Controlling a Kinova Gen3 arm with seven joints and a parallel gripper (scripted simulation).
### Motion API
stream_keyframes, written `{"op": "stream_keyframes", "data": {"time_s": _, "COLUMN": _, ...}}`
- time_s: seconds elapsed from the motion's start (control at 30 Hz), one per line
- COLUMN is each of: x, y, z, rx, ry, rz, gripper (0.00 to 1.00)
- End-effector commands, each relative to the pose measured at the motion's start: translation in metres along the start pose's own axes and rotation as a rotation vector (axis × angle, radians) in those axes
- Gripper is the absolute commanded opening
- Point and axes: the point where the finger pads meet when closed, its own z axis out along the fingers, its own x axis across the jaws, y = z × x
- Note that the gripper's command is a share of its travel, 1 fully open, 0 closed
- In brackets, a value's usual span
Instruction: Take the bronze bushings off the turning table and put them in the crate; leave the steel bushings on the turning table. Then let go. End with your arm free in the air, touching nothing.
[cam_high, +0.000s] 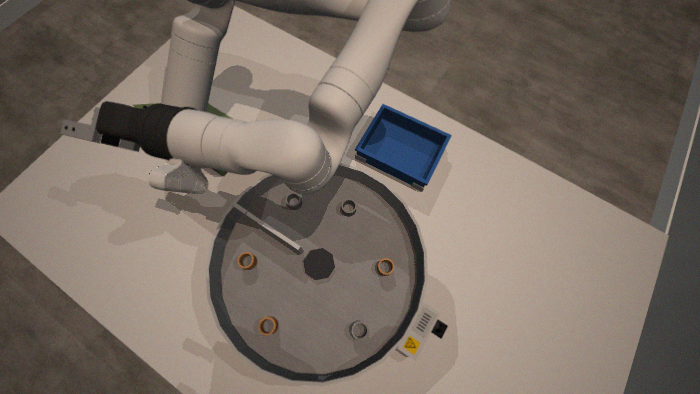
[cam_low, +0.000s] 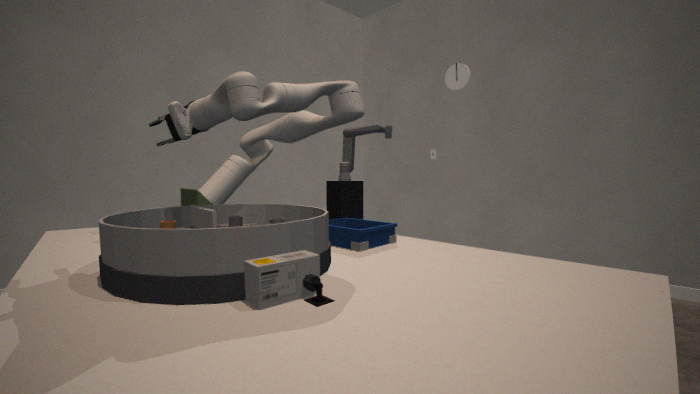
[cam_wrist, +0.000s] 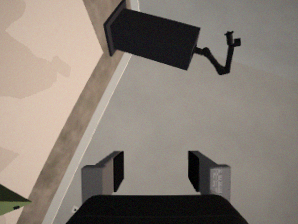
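Note:
The turning table (cam_high: 320, 310) (cam_low: 175, 250) is a round grey disc inside a raised wall. Three bronze bushings stand on it: one bushing (cam_high: 239, 261) at the left, one (cam_high: 260, 326) at the lower left and one (cam_high: 378, 266) at the right. Three steel bushings also stand there: one (cam_high: 287, 201) partly in shadow near the arm, one (cam_high: 342, 207) at the upper right and one (cam_high: 351, 330) at the lower right. The blue crate (cam_high: 417, 121) (cam_low: 350, 237) shows no bushing inside. My gripper (cam_low: 156, 134) (cam_wrist: 155, 164) is open and empty, high up and away from the turning table.
A thin bar (cam_high: 275, 232) reaches from the wall toward the dark hub (cam_high: 319, 264). A grey box (cam_low: 282, 282) with a yellow label and a small black sensor (cam_low: 313, 282) stand outside the wall. The arm passes above the turning table's back edge. Another arm on a black pedestal (cam_low: 345, 200) (cam_wrist: 152, 37) stands beyond.

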Motion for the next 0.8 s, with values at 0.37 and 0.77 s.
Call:
{"op": "stream_keyframes", "data": {"time_s": 0.37, "x": 0.001, "y": 0.000, "z": 0.000, "rx": 0.000, "ry": -0.001, "rz": 0.001, "gripper": 1.00}}
{"op": "stream_keyframes", "data": {"time_s": 0.77, "x": 0.002, "y": 0.015, "z": -0.052, "rx": 0.000, "ry": -0.001, "rz": 0.001, "gripper": 1.00}}
